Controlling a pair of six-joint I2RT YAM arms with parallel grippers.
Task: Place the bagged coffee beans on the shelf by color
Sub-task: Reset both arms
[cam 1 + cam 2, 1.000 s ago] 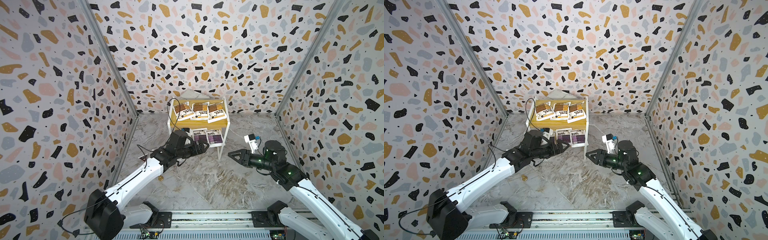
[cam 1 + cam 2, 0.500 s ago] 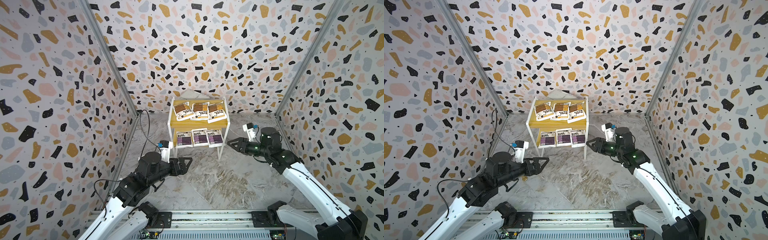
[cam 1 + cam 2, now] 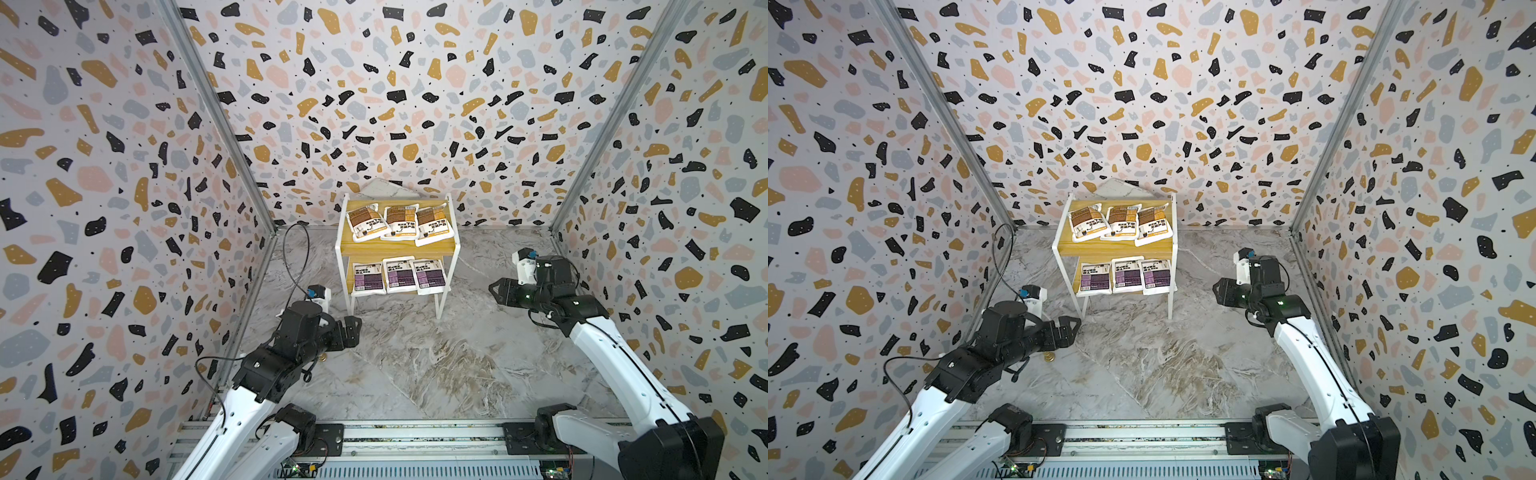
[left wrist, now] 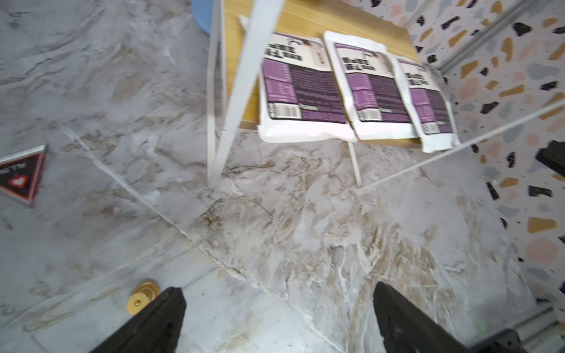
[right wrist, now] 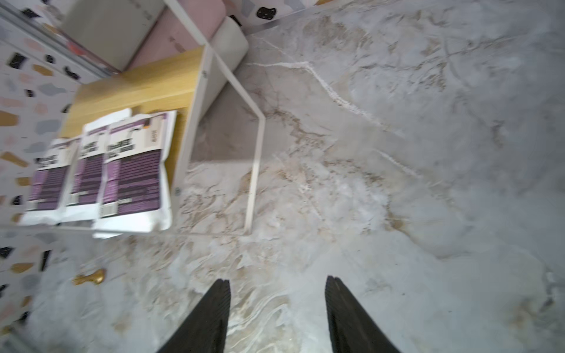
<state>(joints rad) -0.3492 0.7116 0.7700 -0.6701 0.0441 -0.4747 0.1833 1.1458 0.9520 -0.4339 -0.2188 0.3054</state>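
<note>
The shelf (image 3: 397, 248) (image 3: 1115, 247) stands at the back centre, yellow boards on a white frame. Three brown-orange bagged coffee beans (image 3: 399, 222) (image 3: 1119, 222) lie side by side on its upper board. Three purple ones (image 3: 399, 274) (image 3: 1125, 276) (image 4: 305, 88) (image 5: 131, 174) lie on the lower board, their front edges overhanging. My left gripper (image 3: 353, 330) (image 3: 1073, 328) (image 4: 276, 293) hovers open and empty over the floor, front left of the shelf. My right gripper (image 3: 496, 291) (image 3: 1219, 291) (image 5: 276, 282) is open and empty, level with the lower board, right of the shelf.
A small gold disc (image 3: 320, 357) (image 4: 142, 298) lies on the marble floor under my left gripper. A black-and-red triangular piece (image 4: 21, 175) shows in the left wrist view. Patterned walls close in on three sides, and the arm rail runs along the front.
My left gripper has pulled back from the lower board toward the front left, and the third purple pouch now shows there. My right gripper has drawn back and to the right.
</note>
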